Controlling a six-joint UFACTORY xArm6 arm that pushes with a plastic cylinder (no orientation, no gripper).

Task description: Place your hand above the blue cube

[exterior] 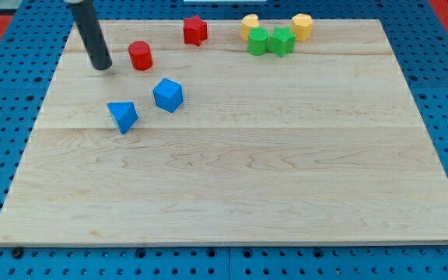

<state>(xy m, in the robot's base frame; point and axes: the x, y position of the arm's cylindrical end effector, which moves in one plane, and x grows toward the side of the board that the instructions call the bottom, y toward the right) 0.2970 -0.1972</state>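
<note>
The blue cube point(168, 95) sits on the wooden board point(232, 187) in its upper left part. A blue triangular block point(122, 116) lies just to its lower left. My tip point(101, 66) rests on the board near the view's top left. It is up and to the left of the blue cube, with a clear gap between them. A red cylinder point(140, 56) stands just to the right of my tip, between it and the cube's upper side.
A red star block point(195, 30) is at the top middle. Two green blocks point(258, 41) point(281, 40) and two yellow blocks point(250, 26) point(302, 26) cluster at the top right. Blue pegboard point(6, 85) surrounds the board.
</note>
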